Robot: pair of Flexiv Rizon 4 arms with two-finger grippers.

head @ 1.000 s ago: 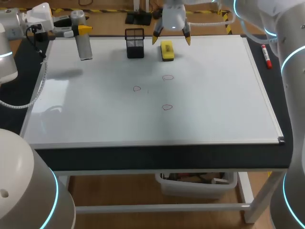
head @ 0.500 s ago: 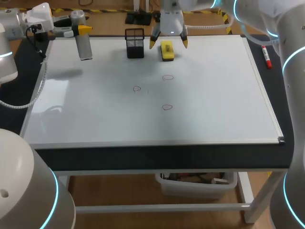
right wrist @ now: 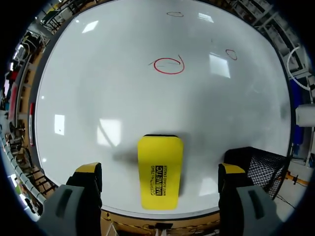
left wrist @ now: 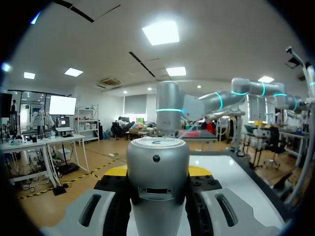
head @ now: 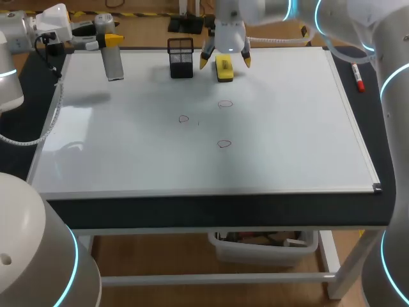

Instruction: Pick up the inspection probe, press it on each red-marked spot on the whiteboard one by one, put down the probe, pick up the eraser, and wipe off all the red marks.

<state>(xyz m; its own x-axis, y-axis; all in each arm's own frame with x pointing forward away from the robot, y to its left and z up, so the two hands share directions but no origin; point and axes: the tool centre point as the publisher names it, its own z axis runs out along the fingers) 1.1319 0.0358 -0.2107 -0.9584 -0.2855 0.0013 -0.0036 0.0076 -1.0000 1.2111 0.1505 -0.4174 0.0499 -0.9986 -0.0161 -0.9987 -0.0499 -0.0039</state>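
The silver inspection probe [head: 114, 62] hangs over the whiteboard's [head: 294, 134] far left corner, and my left gripper [head: 106, 39] is shut on it. In the left wrist view the probe [left wrist: 158, 172] fills the gap between the fingers. The yellow eraser [head: 223, 68] lies at the board's far edge. My right gripper [head: 225, 61] stands open just above it, one yellow tip on each side. In the right wrist view the eraser [right wrist: 159, 169] lies between the fingers [right wrist: 87, 172], untouched. Three red rings [head: 225, 103], [head: 184, 118], [head: 223, 144] are drawn mid-board; the nearest red ring [right wrist: 169, 65] shows ahead of the eraser.
A black mesh pen holder [head: 181, 57] stands just left of the eraser, close to my right gripper's finger, and shows beside it as the pen holder [right wrist: 258, 164]. A red marker [head: 357, 75] lies on the dark table beyond the board's right edge.
My right gripper has come down and slightly left over the eraser, its tips now flanking it. The left arm and the probe have not moved.
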